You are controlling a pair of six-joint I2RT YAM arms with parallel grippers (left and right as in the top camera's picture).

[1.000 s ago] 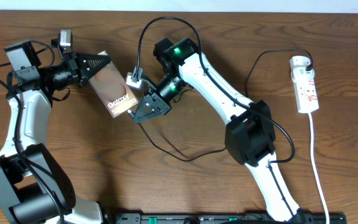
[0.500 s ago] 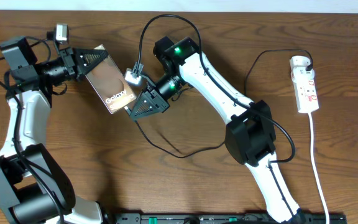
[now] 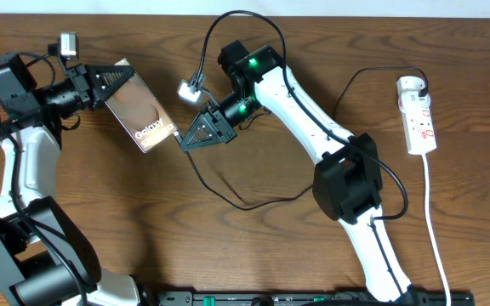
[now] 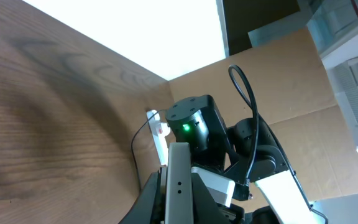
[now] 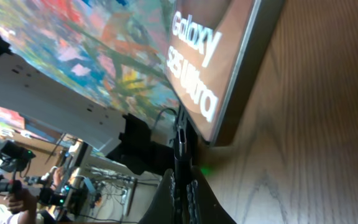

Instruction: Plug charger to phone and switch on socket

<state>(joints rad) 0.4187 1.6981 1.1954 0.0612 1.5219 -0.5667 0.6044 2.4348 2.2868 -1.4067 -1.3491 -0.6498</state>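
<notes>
Phone (image 3: 143, 110), one: dark bronze slab with white "Galaxy" lettering, held on a slant above the left-centre of the tabletop (image 3: 100, 212). Its upper short end is pinched between the left fingers (image 3: 113, 78). The left wrist view shows it edge-on as a pale strip. Its lower end is clear of the wood.

Charger (image 3: 245, 206), one: thin black cable. The right fingers (image 3: 202, 134) are pressed together on its connector end. In the right wrist view the connector (image 5: 180, 146) points at the phone's lettered short end, with its tip right at that edge. Whether it sits in the port cannot be told. From the fingers the cable loops toward the front of the tabletop and passes behind the right arm. It then curves over to a white plug adapter (image 3: 411, 85) seated in the far end of the socket.

Socket (image 3: 422, 126), one: narrow white power strip with red marks, at the right side of the tabletop, well apart from the phone. Its switches are too small to tell on from off. White cord (image 3: 436, 229), one, runs from its near end toward the front edge.

Arms, two: white and black. Green lights (image 3: 249, 61), two, glow on the right arm.
</notes>
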